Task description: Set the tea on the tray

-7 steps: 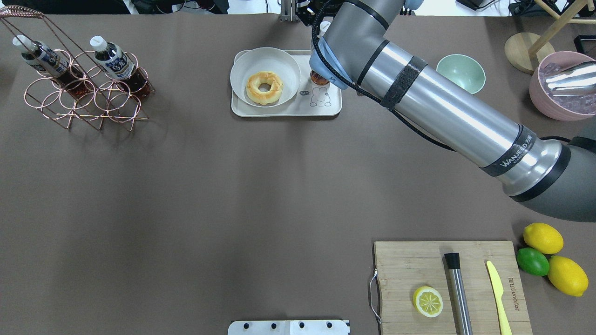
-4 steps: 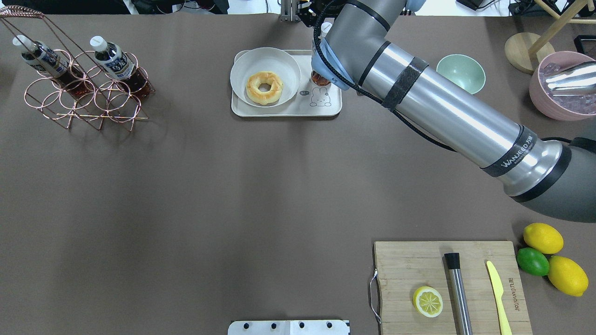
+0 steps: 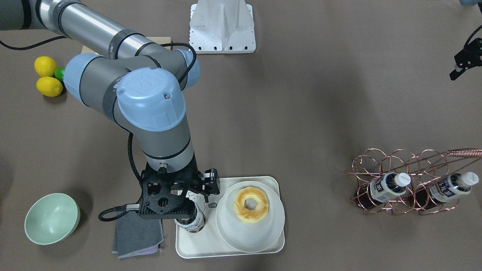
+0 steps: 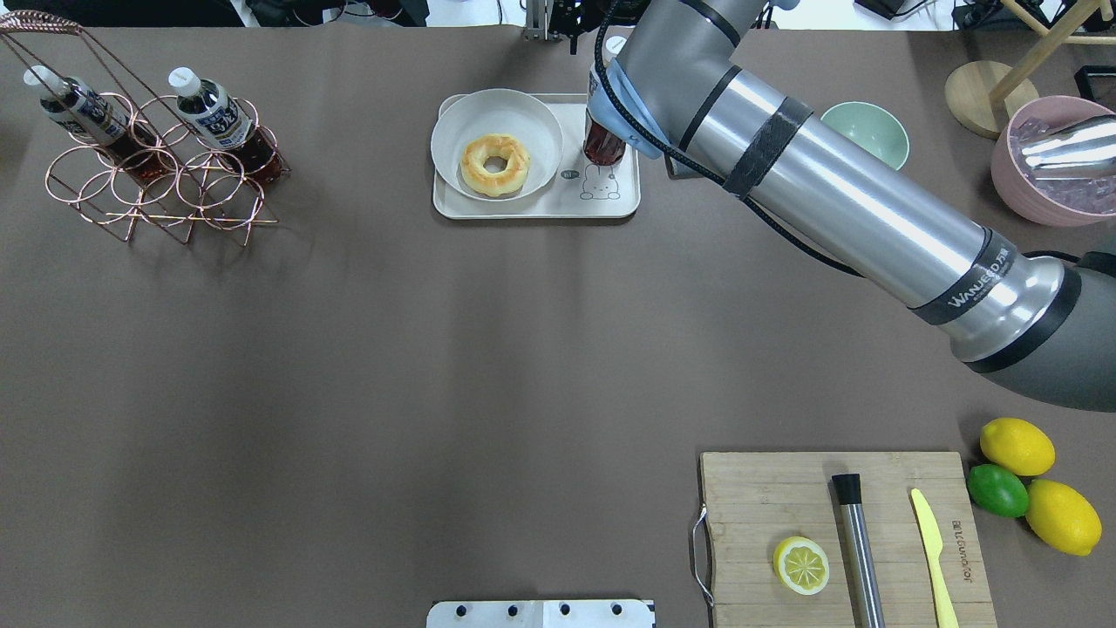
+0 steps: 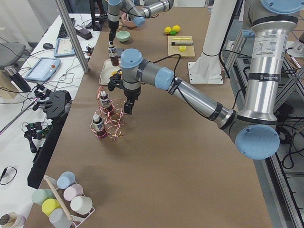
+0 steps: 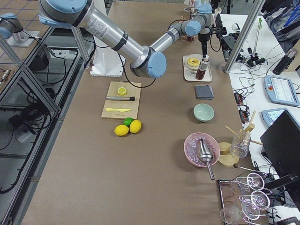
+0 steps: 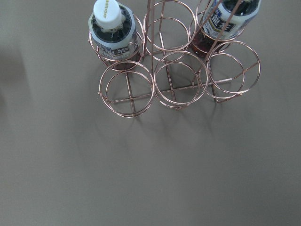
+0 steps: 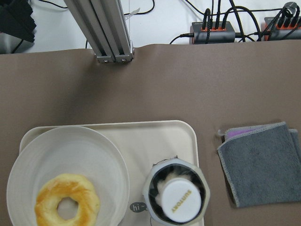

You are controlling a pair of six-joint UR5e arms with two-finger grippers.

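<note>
A tea bottle (image 4: pixel 603 144) stands upright on the cream tray (image 4: pixel 523 208), in the corner beside the bear drawing. The right wrist view looks straight down on its white cap (image 8: pixel 178 200), and no fingers show around it. My right gripper (image 3: pixel 194 197) hangs just above the bottle and looks open, clear of it. Two more tea bottles (image 4: pixel 87 109) (image 4: pixel 214 113) lean in the copper wire rack (image 4: pixel 157 196). My left gripper (image 3: pixel 464 62) hovers near the rack; I cannot tell whether it is open or shut.
A white plate with a doughnut (image 4: pixel 495 164) fills the tray's other side. A grey cloth (image 3: pixel 137 233) and a green bowl (image 4: pixel 863 135) lie beside the tray. A cutting board (image 4: pixel 767 497), lemons (image 4: pixel 1016 445) and a pink bowl (image 4: pixel 1055 174) are at the right.
My right arm has opened its gripper over the tray. More of the bottle shows below the wrist, and the bottle has stayed standing on the tray.
</note>
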